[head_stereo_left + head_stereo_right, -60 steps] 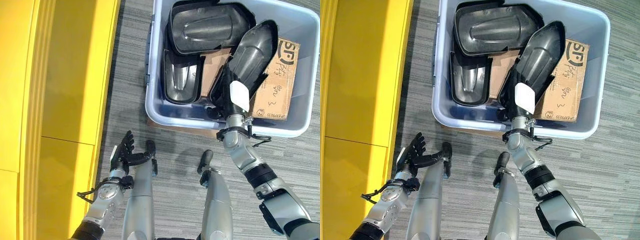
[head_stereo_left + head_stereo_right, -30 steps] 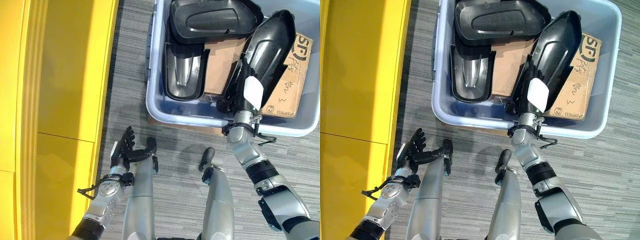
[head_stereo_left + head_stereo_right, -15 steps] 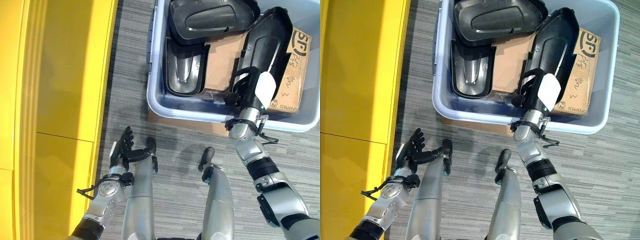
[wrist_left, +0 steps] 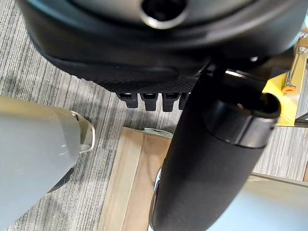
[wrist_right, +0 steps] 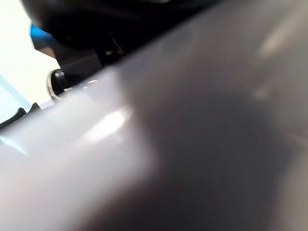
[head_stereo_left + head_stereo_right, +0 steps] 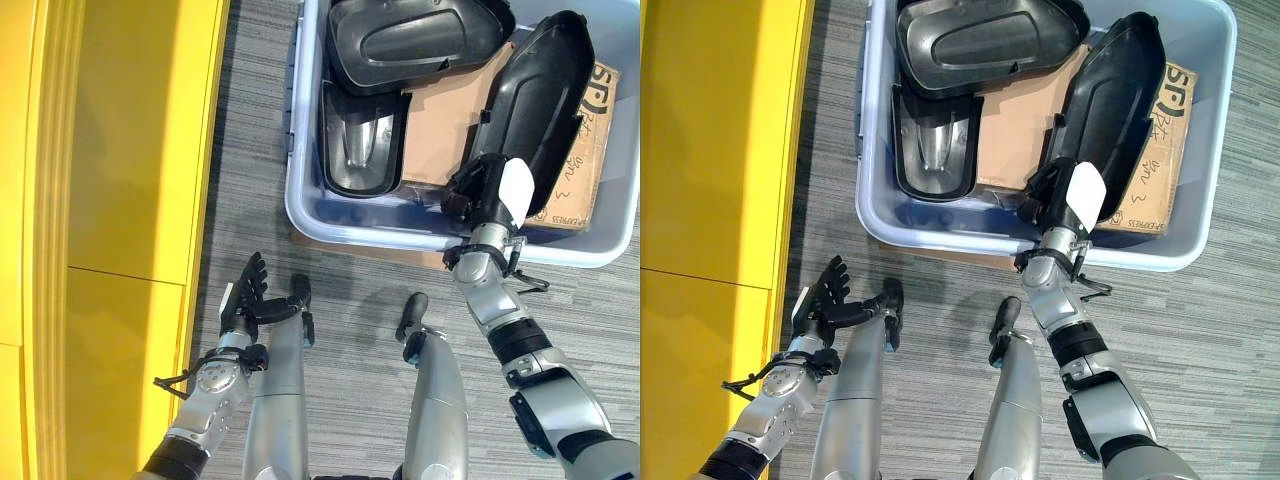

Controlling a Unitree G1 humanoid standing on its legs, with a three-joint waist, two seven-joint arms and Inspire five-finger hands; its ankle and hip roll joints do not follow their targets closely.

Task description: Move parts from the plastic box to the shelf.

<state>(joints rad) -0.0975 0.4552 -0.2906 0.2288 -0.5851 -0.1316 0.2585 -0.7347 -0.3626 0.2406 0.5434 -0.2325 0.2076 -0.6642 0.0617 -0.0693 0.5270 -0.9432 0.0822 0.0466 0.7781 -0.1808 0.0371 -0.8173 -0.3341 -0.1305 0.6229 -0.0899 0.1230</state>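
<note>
A long black part (image 6: 535, 110) is sitting tilted at the right of the plastic box (image 6: 300, 200), its far end leaning up over a cardboard piece (image 6: 450, 110) on the box floor. The right hand (image 6: 490, 195) is gripping its near end, fingers wrapped on the part's edge, so the step in hand looks like the pick-up from the box. Two more black parts (image 6: 410, 40) are lying at the far left of the box, one partly over the other. The left hand (image 6: 245, 298) is idling near the floor, fingers straight and spread, holding nothing, just right of the yellow shelf (image 6: 120, 200). The next move probably calls for opening the right hand again while the part is still in the box.
</note>
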